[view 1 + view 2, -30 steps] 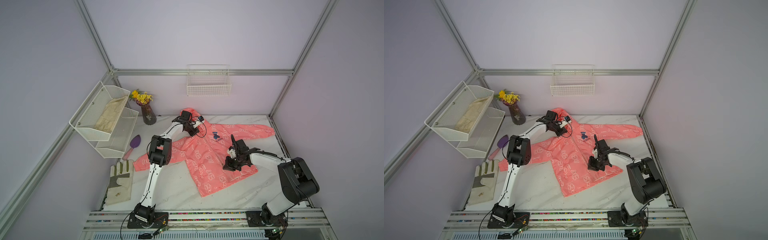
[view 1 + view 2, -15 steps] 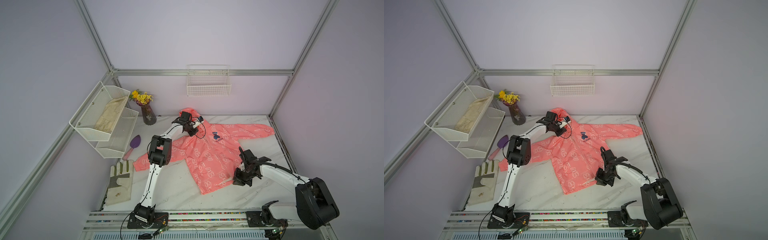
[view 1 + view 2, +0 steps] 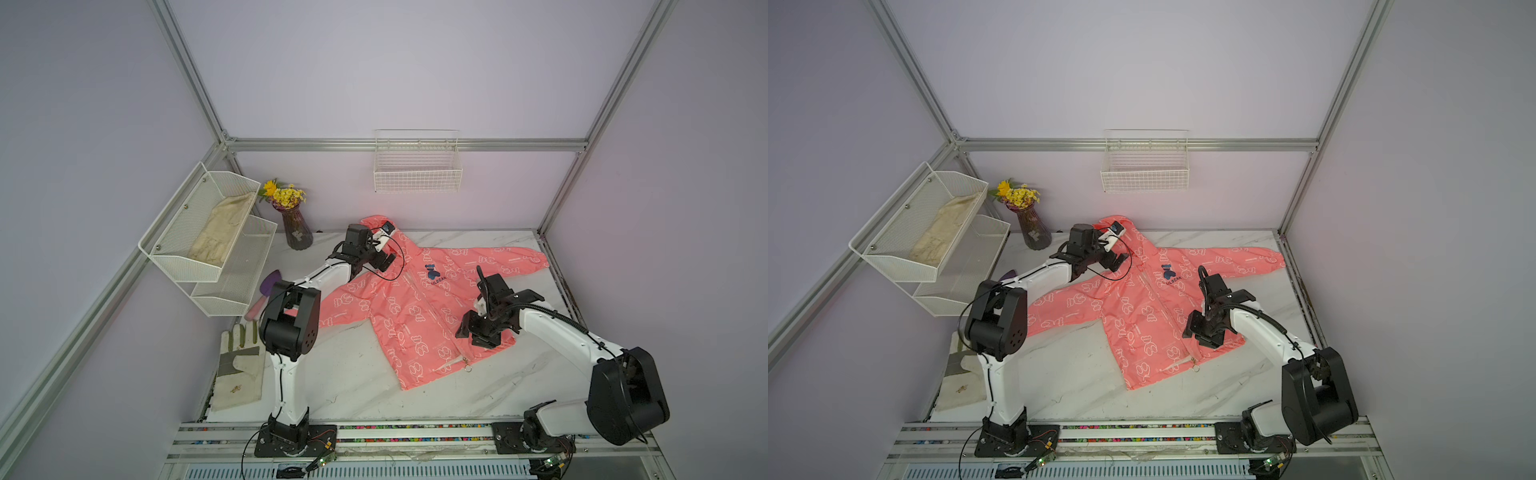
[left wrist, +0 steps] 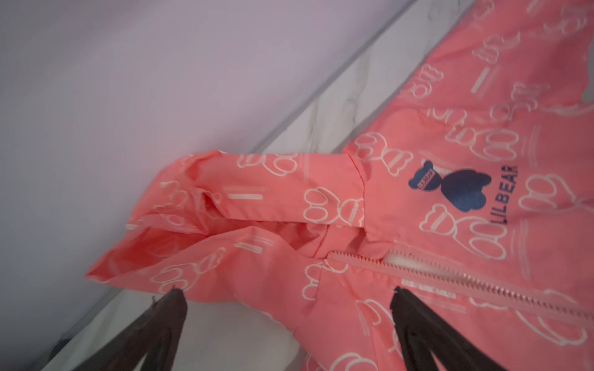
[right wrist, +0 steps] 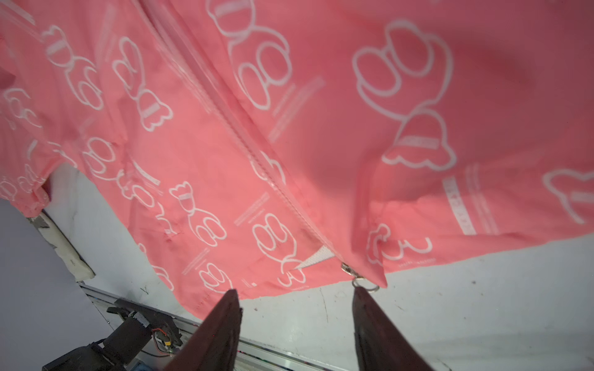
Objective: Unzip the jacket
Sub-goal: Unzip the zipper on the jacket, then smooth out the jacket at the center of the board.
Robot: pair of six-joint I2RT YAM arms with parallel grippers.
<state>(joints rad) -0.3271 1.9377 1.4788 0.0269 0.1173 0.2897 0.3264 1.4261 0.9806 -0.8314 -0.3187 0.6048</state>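
Since a second ago the right gripper has let go: in both top views it hangs spread over the hem of the jacket, mid-table, work glove at 8 o'clock. The left wrist view alone shows parted zipper teeth beyond the spread left gripper, the right wrist view the ring pull beside one fingertip.

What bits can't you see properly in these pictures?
- Purple thing: in both top views the left arm covers part; what it is stays unclear.
- Jacket side panel: partly hidden under the right gripper in both top views.
- Zipper middle: cut off at the left wrist view's edge, blurred in the right wrist view.
- Glove: partly behind the left arm in a top view.
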